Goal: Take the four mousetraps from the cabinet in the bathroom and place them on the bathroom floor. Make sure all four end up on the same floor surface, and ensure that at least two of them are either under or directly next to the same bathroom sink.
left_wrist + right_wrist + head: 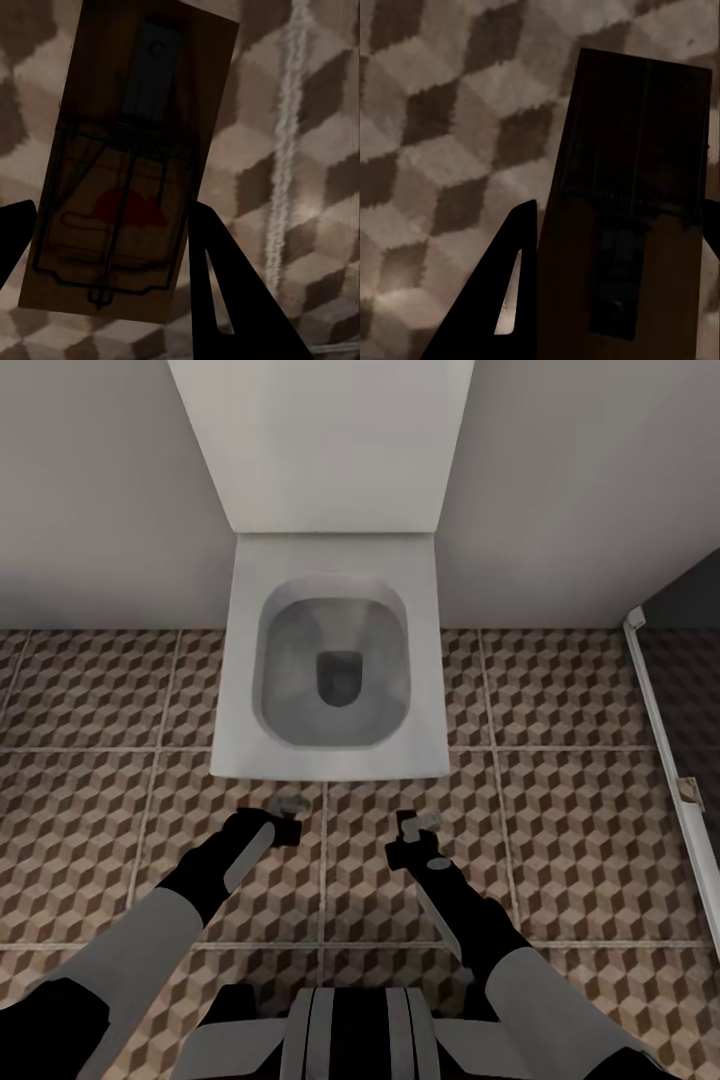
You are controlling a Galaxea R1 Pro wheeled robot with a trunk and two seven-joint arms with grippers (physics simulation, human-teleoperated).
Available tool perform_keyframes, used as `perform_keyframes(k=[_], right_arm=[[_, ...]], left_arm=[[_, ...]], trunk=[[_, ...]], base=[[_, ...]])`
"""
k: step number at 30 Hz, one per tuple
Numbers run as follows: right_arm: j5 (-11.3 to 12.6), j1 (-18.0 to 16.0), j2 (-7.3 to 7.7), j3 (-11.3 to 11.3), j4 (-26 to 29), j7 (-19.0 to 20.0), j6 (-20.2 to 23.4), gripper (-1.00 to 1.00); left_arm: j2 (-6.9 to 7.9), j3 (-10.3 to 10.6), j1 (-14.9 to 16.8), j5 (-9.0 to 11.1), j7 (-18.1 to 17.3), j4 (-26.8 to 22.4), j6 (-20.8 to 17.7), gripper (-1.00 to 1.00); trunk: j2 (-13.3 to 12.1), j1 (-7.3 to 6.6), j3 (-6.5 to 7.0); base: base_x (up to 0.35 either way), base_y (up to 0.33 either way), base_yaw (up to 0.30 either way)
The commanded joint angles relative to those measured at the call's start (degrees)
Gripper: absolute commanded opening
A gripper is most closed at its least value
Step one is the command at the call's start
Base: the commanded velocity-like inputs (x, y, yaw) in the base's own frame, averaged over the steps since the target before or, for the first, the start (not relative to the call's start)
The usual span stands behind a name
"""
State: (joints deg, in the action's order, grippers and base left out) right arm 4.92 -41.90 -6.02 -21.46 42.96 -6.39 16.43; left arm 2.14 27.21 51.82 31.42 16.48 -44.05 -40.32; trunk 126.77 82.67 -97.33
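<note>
Looking down from the head view, I find both arms extended low over the bathroom floor, just in front of the square white toilet, whose bowl stands against the pale wall. My left hand is pinching a mousetrap: in the left wrist view the brown wooden board with its dark wire frame and red print sits between the two dark fingers, held above the cube-patterned tiles with a pale grout line running beside it. My right hand is likewise pinching a second mousetrap: the right wrist view shows its board and dark metal parts lodged between the fingers, tilted over the same patterned floor. In the head view the two traps read only as small greyish shapes at the fingertips, near the front edge of the toilet, too small to detail. At the right edge of the floor a white frame rail borders a darker tiled area.
</note>
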Motion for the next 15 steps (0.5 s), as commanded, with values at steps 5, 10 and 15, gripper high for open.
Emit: perform_keyframes(k=[5,10,15], right_arm=[[0.62,-0.03,0.04,-0.25,1.36,-0.33,1.97,-1.00],[0.69,-0.03,0.04,-0.24,2.02,-0.29,3.04,-1.00],[0.64,-0.03,0.04,-0.18,2.19,-0.29,3.29,-1.00]], left_arm=[[0.00,0.30,0.04,0.56,0.32,0.09,-0.11,-1.00],[-0.22,0.29,0.04,0.50,0.39,0.08,-0.11,-1.00],[-0.33,0.30,0.04,0.48,0.47,-0.23,-0.11,-1.00]], trunk=[[2.03,1.10,-0.93],[3.64,1.98,-1.65],[3.64,1.98,-1.65]], base=[[0.000,0.000,0.000],[0.000,0.000,0.000],[0.000,0.000,0.000]])
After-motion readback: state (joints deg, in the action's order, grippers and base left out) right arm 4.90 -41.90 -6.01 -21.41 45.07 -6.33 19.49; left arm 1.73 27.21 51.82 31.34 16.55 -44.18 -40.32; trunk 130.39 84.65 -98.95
